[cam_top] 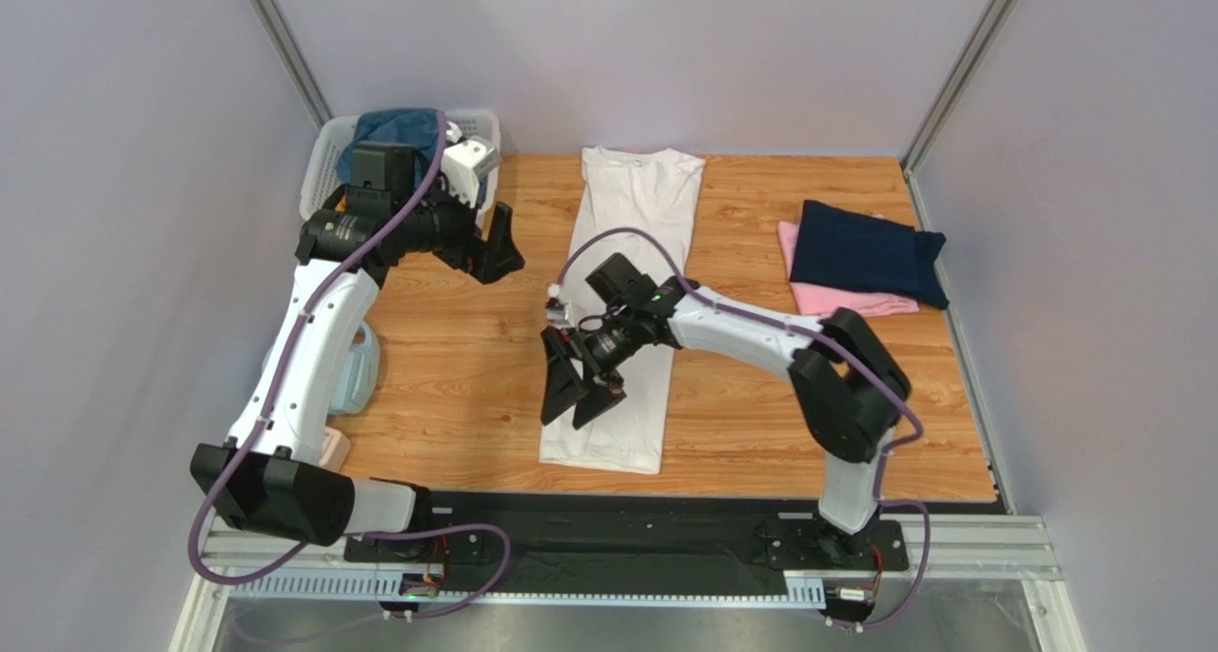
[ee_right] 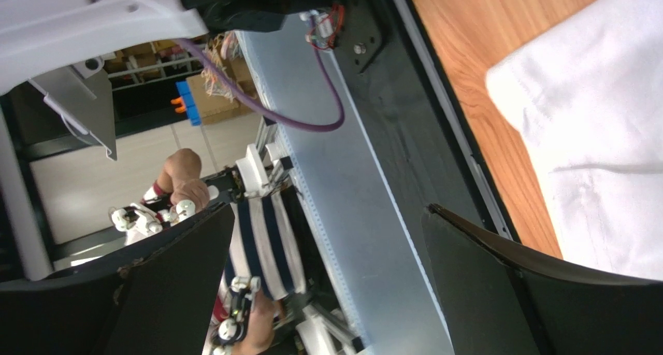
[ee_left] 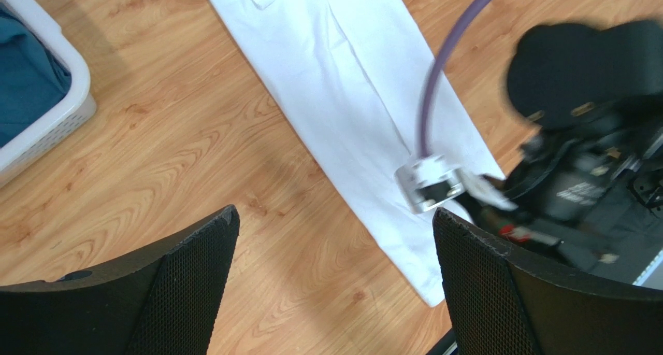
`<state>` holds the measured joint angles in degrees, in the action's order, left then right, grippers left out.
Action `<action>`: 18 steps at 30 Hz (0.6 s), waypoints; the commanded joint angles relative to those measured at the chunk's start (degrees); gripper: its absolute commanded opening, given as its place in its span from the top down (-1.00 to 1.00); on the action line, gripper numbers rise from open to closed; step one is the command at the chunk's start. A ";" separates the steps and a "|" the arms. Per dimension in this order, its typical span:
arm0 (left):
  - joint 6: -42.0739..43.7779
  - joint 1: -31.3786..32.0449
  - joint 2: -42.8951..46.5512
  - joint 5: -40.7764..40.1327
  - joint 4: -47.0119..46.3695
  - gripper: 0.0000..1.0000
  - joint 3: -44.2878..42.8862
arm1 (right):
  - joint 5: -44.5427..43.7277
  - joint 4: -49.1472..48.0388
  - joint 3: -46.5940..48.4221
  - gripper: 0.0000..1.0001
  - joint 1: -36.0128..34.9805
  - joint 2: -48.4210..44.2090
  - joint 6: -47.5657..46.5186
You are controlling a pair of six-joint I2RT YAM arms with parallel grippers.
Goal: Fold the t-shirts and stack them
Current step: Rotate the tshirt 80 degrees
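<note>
Right of the white t-shirt point(cam_top: 644, 195), mostly buried under the navy t-shirt point(cam_top: 867, 252): pink t-shirt point(cam_top: 855, 305), only edges showing. Left of the white t-shirt, partly behind the left arm point(cam_top: 322, 338): teal-blue t-shirt point(cam_top: 400, 121) in the basket point(cam_top: 326, 153). Masks part of the white t-shirt's near half: right gripper point(cam_top: 575, 400). Blurred beside it in the left wrist view: right arm point(ee_left: 580, 83).

Wooden table point(cam_top: 458, 381), light plank grain; black strip point(cam_top: 629, 517) along near edge. Centre: white shirt point(cam_top: 636, 210), folded into long narrow strip, running from far edge almost to near edge, collar end far. Far right: pink shirt point(cam_top: 858, 305), folded, flat on wood; navy shirt point(cam_top: 868, 252) folded on top, covering most of it. Far left corner: white slatted basket point(cam_top: 326, 153). Left edge, nearer: light-blue object point(cam_top: 360, 374), partly hidden, kind unclear.
</note>
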<state>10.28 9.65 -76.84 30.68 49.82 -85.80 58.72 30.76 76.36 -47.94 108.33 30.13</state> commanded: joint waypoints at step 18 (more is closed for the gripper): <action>8.08 7.23 12.41 -18.79 17.77 -0.99 11.34 | -32.35 3.16 -37.59 -1.00 9.62 -40.73 8.01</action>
<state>15.51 16.97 -69.95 18.96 66.43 -75.72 32.38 34.68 40.16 -38.30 73.58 35.48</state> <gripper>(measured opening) 0.995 0.998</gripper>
